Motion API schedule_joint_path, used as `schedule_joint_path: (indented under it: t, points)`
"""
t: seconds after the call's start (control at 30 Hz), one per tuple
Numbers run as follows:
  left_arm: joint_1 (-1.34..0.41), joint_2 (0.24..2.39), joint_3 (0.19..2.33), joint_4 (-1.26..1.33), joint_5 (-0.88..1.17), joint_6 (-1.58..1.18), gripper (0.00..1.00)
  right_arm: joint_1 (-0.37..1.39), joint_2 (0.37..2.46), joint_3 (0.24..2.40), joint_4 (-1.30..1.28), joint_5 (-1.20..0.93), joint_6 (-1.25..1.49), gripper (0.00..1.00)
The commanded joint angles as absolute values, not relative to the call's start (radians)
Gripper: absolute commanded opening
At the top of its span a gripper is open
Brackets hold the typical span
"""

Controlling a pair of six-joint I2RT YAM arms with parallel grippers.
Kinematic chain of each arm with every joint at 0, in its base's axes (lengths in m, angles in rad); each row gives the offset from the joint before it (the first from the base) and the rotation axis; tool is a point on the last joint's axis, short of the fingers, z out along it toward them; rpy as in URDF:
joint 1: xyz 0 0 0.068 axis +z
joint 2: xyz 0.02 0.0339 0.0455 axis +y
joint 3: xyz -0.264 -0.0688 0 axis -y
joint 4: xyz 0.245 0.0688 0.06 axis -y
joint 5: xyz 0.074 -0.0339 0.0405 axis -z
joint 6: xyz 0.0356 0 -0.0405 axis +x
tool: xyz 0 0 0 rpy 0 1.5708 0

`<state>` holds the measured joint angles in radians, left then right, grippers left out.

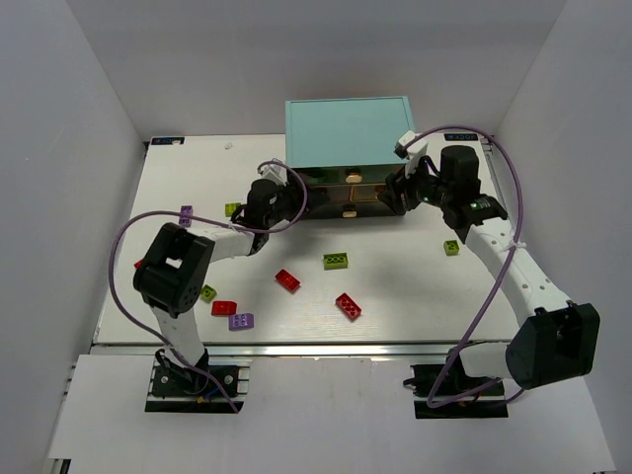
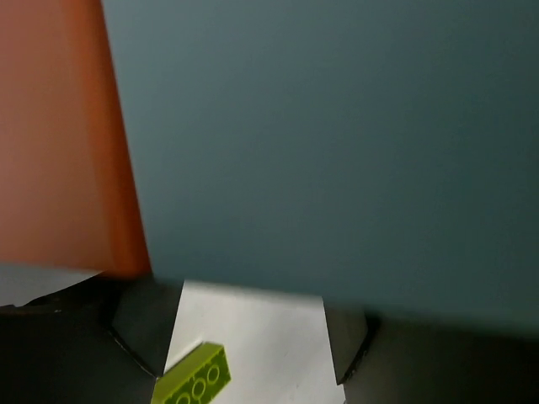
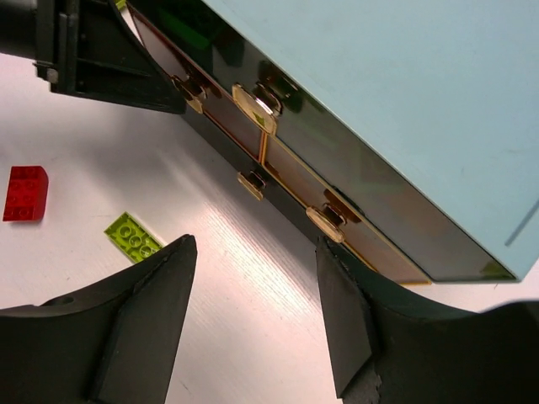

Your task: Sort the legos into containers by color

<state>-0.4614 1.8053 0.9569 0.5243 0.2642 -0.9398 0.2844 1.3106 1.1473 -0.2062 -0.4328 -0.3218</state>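
The containers are see-through drawers with cream knobs [image 3: 253, 108] in a dark cabinet with a teal top [image 1: 348, 133]. Legos lie scattered on the table: red ones [image 1: 287, 279], [image 1: 348, 305], [image 1: 224, 308], yellow-green ones [image 1: 336, 261], [image 1: 451, 247], [image 1: 208, 292], and purple ones [image 1: 240, 321], [image 1: 185, 215]. My left gripper [image 1: 292, 199] sits against the cabinet's left front corner, open [image 2: 248, 345], with a yellow-green lego [image 2: 192, 379] on the table near its left finger. My right gripper [image 1: 397, 190] is at the right front corner, open [image 3: 257, 244], with a drawer knob [image 3: 324, 223] just beyond its right fingertip.
A blurred dark-teal cabinet wall [image 2: 337, 151] and an orange-red surface [image 2: 59, 135] fill the left wrist view at close range. White walls enclose the table on three sides. The right wrist view shows a red lego [image 3: 25, 194] and a yellow-green lego [image 3: 133, 236] left of its fingers.
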Motion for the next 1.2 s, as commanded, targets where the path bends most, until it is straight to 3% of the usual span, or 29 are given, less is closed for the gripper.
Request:
schedule_joint_path:
  t: [0.0, 0.23, 0.6, 0.73, 0.9, 1.0, 1.07, 1.17]
  points:
    - [-0.471, 1.848, 1.015, 0.615, 0.233, -0.992, 0.73, 0.258, 1.281, 1.134, -0.163, -0.449, -0.282, 0.64]
    - [-0.482, 1.904, 1.036, 0.669, 0.147, -1.066, 0.69, 0.219, 1.252, 1.111, -0.172, -0.462, -0.288, 0.62]
    - [-0.482, 1.859, 0.988, 0.721, 0.098, -1.109, 0.33, 0.187, 1.227, 1.074, -0.193, -0.480, -0.301, 0.57]
    - [-0.482, 1.824, 0.962, 0.704, 0.115, -1.088, 0.29, 0.186, 1.221, 1.065, -0.207, -0.474, -0.314, 0.57]
    - [-0.482, 1.738, 0.871, 0.701, 0.115, -1.068, 0.31, 0.173, 1.218, 1.048, -0.219, -0.466, -0.322, 0.60]
    - [-0.482, 1.717, 0.851, 0.706, 0.103, -1.069, 0.55, 0.175, 1.216, 1.042, -0.216, -0.472, -0.319, 0.63]
    - [-0.482, 1.729, 0.877, 0.706, 0.106, -1.069, 0.62, 0.173, 1.219, 1.040, -0.218, -0.471, -0.318, 0.63]
    - [-0.482, 1.775, 0.932, 0.698, 0.123, -1.074, 0.64, 0.173, 1.221, 1.043, -0.216, -0.465, -0.319, 0.64]
